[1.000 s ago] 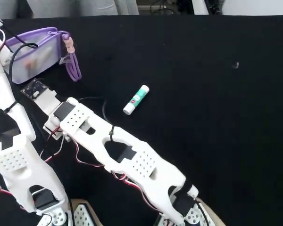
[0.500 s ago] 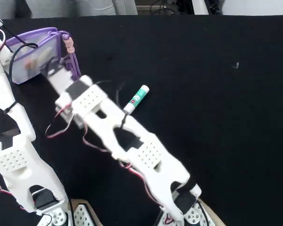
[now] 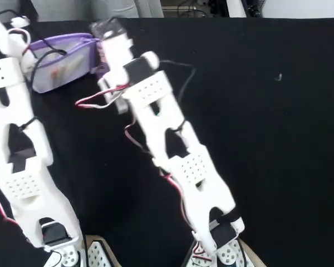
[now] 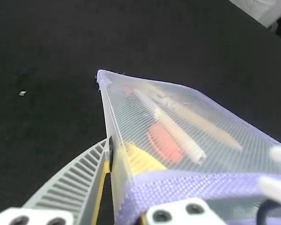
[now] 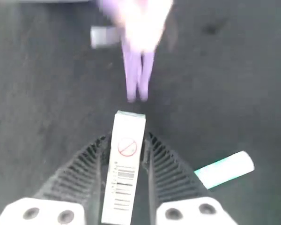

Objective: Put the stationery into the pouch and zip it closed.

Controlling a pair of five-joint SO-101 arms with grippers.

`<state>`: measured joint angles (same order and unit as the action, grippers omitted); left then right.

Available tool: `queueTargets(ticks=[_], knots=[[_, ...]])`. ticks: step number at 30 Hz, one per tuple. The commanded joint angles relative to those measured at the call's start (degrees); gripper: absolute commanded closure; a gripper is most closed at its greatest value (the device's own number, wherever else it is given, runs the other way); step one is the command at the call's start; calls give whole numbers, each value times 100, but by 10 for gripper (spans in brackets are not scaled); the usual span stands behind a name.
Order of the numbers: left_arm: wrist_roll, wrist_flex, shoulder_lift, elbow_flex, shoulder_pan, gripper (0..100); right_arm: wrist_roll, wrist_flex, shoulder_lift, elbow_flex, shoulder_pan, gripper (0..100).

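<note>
From above we see the pouch (image 3: 61, 61) at the far left of the black table (image 3: 267, 139). The right wrist view adds what the arm hides there: the right gripper (image 5: 125, 138), its ribbed jaws clamped on a boxy white stick (image 5: 124, 164), and a teal-and-white glue stick (image 5: 225, 169) lying nearby. The left gripper (image 4: 110, 159) pinches the pouch's clear mesh wall, with pens (image 4: 178, 133) inside.

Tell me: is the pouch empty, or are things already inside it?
Not empty. Through the pouch's clear wall, the left wrist view shows a pen and an orange item inside.
</note>
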<state>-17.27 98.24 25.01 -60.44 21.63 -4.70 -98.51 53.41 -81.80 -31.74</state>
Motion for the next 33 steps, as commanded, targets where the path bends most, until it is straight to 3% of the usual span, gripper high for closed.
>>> queueTargets(ticks=[1,15,33], knots=[[-53,88,-176,-374,-338,970,-44,-237,-92,-875,510,987],[-53,264,-176,-567,-1314,970,-18,-35,-655,-1402,1468,987],[-299,264,-747,57,-2062,970,141,985,-1974,-1402,1486,987]])
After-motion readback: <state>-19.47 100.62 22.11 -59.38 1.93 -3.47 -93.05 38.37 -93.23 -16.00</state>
